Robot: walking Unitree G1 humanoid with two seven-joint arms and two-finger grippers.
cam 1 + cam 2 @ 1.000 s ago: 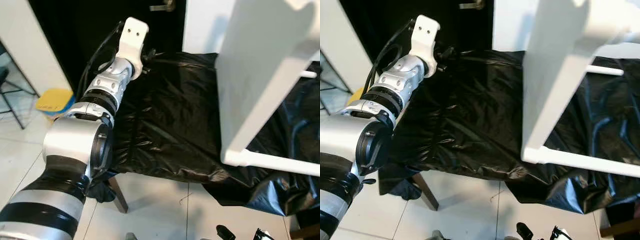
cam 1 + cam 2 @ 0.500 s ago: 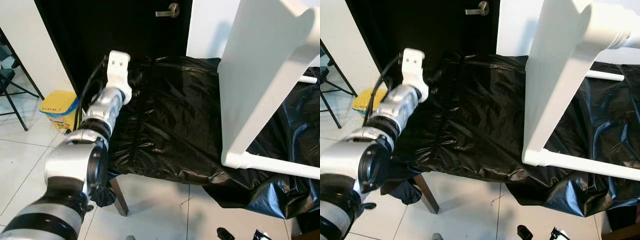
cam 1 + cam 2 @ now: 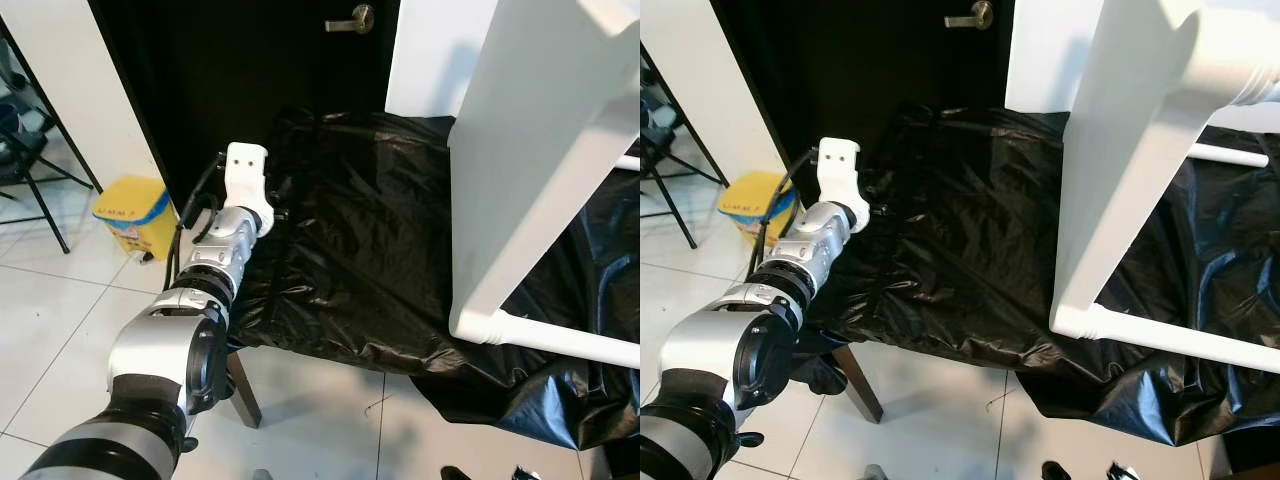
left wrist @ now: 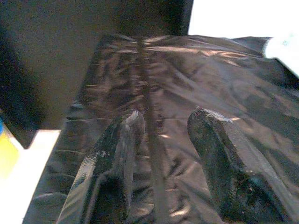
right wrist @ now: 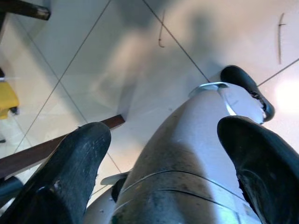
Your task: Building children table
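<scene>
There is one white table frame (image 3: pixel 530 190), standing on one black plastic sheet (image 3: pixel 360 250). One silver arm (image 3: pixel 215 270) reaches over the sheet's left edge. On the floor there is one yellow bin (image 3: pixel 132 213). One dark door (image 3: pixel 260 80) has one handle (image 3: pixel 352 20). Each wrist view shows two black fingers (image 4: pixel 117 163).

**Camera setup**

Both head eyes look forward and down from close range, sharing the black plastic sheet (image 3: pixel 350 260) over the bench. The left wrist camera faces along its end effector (image 4: pixel 161 126) at that sheet. The right wrist camera faces the tiled floor (image 5: pixel 154 51).
</scene>
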